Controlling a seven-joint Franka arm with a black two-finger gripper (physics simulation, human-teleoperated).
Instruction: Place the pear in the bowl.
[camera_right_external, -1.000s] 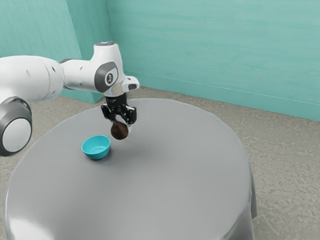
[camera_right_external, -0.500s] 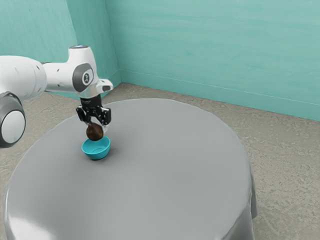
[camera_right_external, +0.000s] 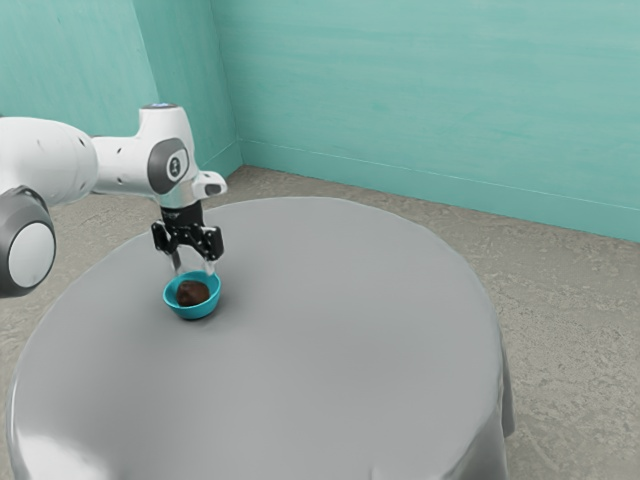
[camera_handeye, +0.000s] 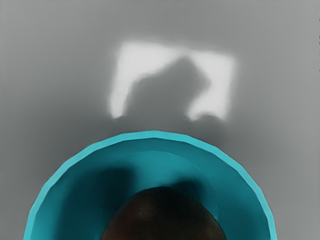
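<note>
Pincer (camera_right_external: 194, 266), directed downward, fingers spread with nothing between them, at the bowl's rim. Beneath it, the dark brown pear (camera_right_external: 193, 293) lies within the turquoise bowl (camera_right_external: 173, 304). The bowl stands upright on the round, grey-covered surface (camera_right_external: 330, 350). Beyond: pale green walls (camera_right_external: 420, 90).

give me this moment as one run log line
Pear in bowl | gripper open above it | bowl upright on table

No readable text or numbers.
</note>
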